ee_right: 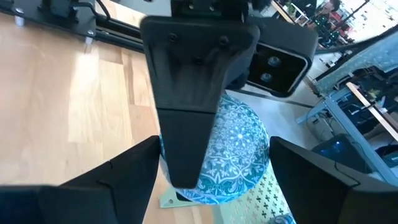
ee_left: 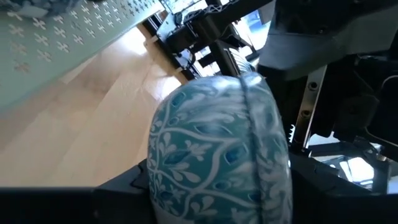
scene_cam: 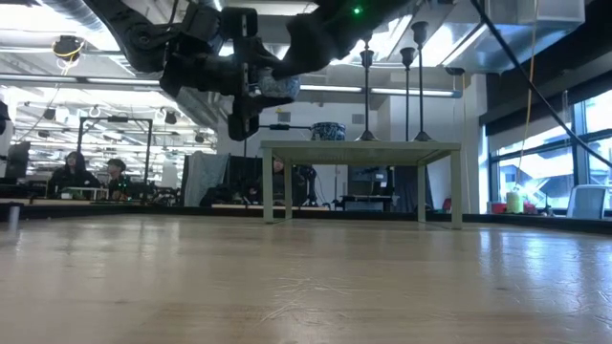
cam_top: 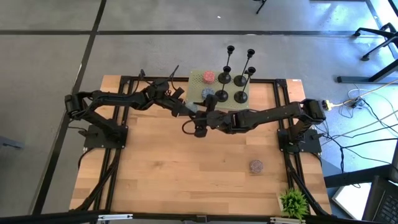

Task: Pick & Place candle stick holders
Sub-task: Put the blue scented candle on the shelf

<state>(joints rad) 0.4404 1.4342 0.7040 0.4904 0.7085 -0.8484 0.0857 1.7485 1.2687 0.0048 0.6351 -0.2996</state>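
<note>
Four black candle stick holders (cam_top: 237, 78) are standing upright on the far right part of a pale green perforated stand (cam_top: 198, 79) at the far edge of the worktop (cam_top: 186, 162), each with its long stem vertical, round base down and small cup up; in the low view three of their stems are rising above the stand's top. A red patterned round tin and a blue patterned one (cam_top: 207, 93) are also sitting on the stand. Just in front of the stand, the left hand (cam_top: 186, 108) and the right hand (cam_top: 200, 119) are meeting in the air over the middle of the worktop. The left hand is gripping a blue-and-white patterned round tin between its partly parted fingers, and the right hand, fingers spread wide, is sitting on either side of the same tin without visibly pressing on it. The near half of the worktop is lying open, with only a small grey patterned round tin toward the right and a green plant (cam_top: 293, 202) at the near right corner. No readable writing is showing.
</note>
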